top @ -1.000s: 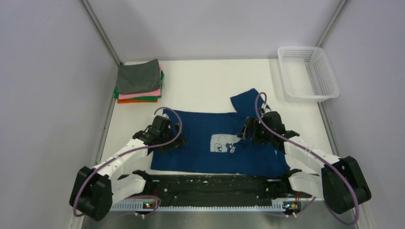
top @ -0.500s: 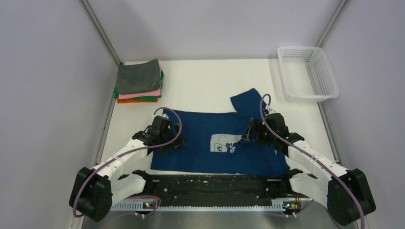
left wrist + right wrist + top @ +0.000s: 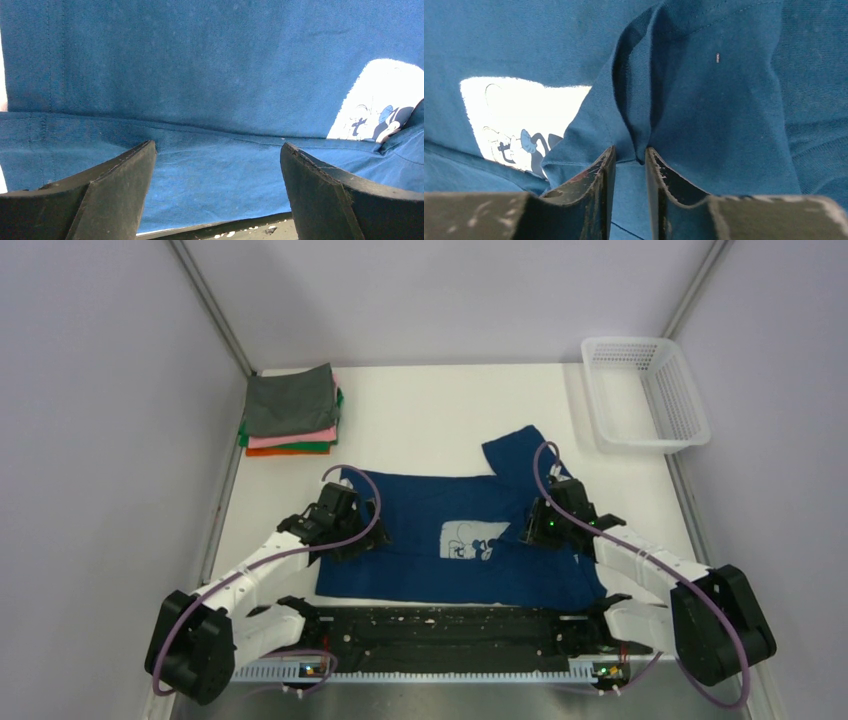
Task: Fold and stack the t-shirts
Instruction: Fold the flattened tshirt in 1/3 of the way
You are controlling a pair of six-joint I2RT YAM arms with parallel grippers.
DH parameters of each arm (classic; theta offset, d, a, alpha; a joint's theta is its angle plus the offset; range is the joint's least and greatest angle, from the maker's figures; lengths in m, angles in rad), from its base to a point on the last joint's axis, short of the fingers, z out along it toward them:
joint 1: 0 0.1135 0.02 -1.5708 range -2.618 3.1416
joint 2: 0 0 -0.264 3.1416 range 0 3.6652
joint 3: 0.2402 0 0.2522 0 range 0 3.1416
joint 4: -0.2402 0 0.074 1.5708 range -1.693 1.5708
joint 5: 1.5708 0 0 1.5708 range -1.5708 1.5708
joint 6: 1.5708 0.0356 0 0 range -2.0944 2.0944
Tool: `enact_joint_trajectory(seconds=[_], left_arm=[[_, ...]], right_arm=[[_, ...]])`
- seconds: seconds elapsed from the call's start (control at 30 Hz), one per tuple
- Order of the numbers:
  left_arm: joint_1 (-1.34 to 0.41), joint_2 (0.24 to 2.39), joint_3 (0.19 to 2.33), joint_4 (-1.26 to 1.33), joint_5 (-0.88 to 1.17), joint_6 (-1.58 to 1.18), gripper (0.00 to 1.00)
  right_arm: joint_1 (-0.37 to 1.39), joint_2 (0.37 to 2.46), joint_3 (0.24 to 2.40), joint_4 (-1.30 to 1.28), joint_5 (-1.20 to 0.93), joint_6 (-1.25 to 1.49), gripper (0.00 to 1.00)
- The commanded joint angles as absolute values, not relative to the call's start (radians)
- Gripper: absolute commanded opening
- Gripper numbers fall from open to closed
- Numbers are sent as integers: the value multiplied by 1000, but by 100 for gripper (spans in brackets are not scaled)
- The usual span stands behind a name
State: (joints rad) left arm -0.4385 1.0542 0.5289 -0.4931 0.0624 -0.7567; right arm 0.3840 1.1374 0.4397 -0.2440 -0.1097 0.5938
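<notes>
Clearly limp cloth: my right pincer (image 3: pixel 630 152) clamps a raised fold of the navy t-shirt (image 3: pixel 724 100); my left pincer (image 3: pixel 217 146) gapes above it.

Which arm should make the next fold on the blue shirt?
Probably right: the right gripper pinches a ridge of the blue t-shirt; the left gripper hangs open over flat cloth.

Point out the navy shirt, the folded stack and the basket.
navy shirt (image 3: pixel 468 540), top view, white chest print.
folded stack (image 3: pixel 291 400), top view, grey top shirt.
basket (image 3: pixel 688 408), top view, right wall.
</notes>
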Motion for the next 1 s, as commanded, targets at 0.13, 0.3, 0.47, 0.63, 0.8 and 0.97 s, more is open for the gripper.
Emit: enact_joint_trajectory(seconds=[0.13, 0.3, 0.47, 0.63, 0.8, 0.97], left_arm=[[-441, 1065, 530, -484, 52, -761, 99], [-442, 1066, 532, -484, 54, -761, 99], [-442, 1071, 533, -479, 55, -762, 99], [-442, 1077, 536, -477, 62, -760, 99], [-442, 1074, 537, -479, 60, -760, 99], [-441, 1076, 538, -479, 60, -759, 99]], right_arm=[[382, 1151, 462, -207, -107, 580, 17], [382, 1119, 470, -223, -131, 585, 23], [383, 1080, 475, -229, -161, 581, 24], [382, 1091, 483, -226, -169, 568, 25], [382, 1134, 482, -178, -212, 572, 25], [382, 1154, 476, -106, -226, 602, 23]])
